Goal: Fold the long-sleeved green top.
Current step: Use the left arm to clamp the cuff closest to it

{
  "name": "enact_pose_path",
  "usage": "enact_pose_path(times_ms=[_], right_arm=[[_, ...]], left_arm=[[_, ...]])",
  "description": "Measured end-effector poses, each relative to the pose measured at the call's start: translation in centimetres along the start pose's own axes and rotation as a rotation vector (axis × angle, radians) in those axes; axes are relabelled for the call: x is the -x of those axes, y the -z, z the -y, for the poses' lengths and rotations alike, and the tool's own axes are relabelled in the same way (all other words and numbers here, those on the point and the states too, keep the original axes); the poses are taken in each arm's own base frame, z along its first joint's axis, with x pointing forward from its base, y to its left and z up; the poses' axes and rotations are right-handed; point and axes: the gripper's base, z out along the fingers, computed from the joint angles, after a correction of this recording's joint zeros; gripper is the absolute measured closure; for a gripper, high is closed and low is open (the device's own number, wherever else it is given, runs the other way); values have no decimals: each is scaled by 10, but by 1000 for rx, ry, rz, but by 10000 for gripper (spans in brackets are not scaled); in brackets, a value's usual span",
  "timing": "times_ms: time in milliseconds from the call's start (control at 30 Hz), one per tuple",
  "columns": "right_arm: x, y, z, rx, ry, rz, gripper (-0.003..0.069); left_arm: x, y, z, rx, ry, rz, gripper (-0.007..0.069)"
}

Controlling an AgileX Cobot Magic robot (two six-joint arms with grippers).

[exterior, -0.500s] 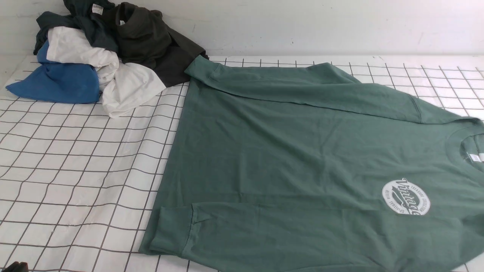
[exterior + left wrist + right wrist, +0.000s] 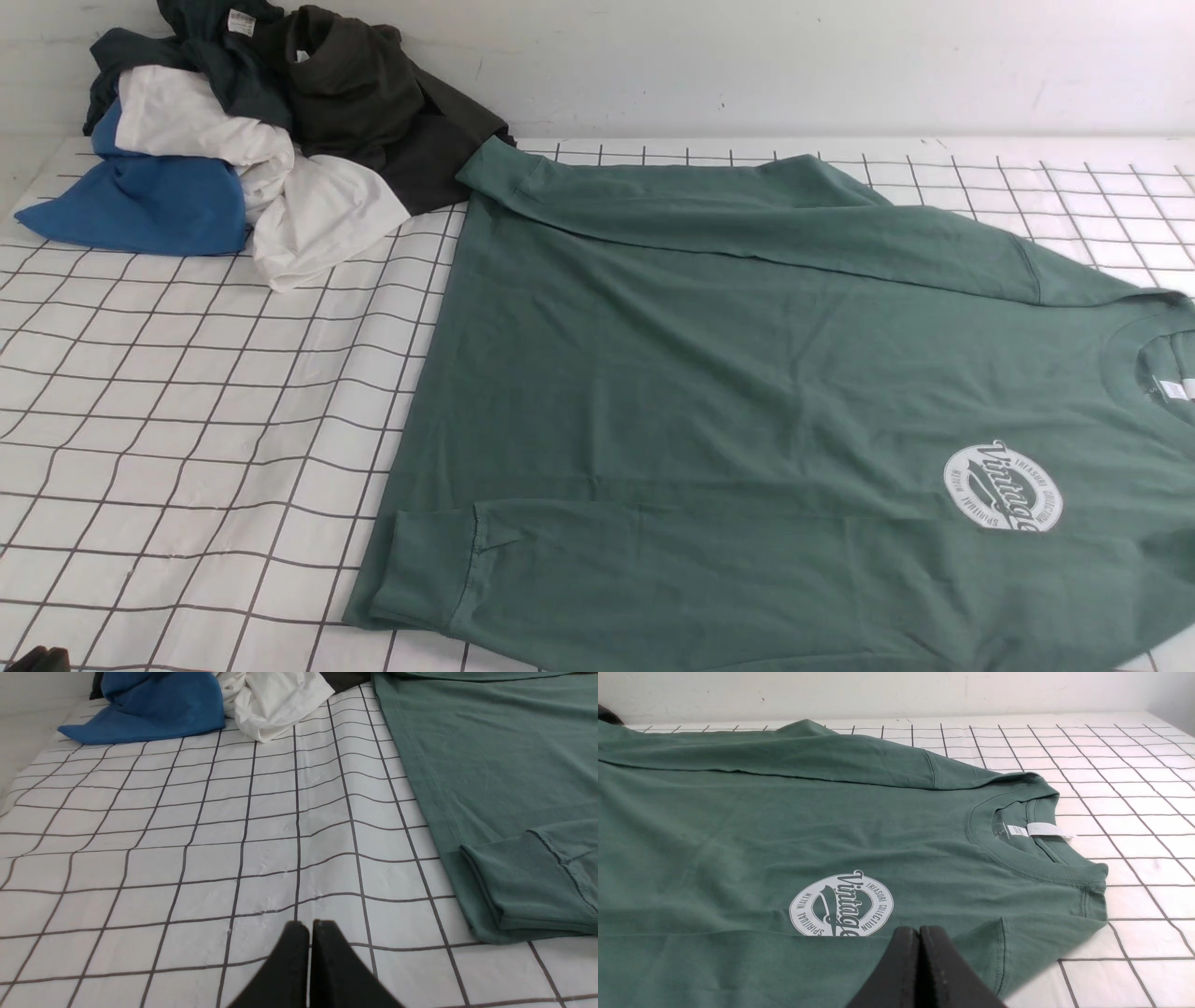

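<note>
Sage-green cotton: one green long-sleeved top (image 2: 709,373), flat, filling centre to 4 o'clock of the checked table cover (image 2: 187,420). Two sleeves (image 2: 747,215) folded in along its far and near edges. One oval logo (image 2: 1003,487), face up.

One heap of clothes (image 2: 252,121) at 10 o'clock, touching the far cuff (image 2: 490,163).

Two grippers:
- left gripper (image 2: 310,925): fingers pressed together over bare cover
- right gripper (image 2: 920,929): fingers likewise together, above the top beside the logo

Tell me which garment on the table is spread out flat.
The green long-sleeved top, with the white oval logo. The rest, blue, white and dark, sit crumpled in a heap at the far left.
</note>
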Motion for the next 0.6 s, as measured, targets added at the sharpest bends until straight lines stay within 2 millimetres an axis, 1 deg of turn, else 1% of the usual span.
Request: enact_pose_path(times_ms=[467,600], right_arm=[[0,0,0,0,0,0,673],[0,0,0,0,1,0,673]], left_arm=[[0,0,0,1,-4,3,631],[3,0,-1,10,-10,47,631]])
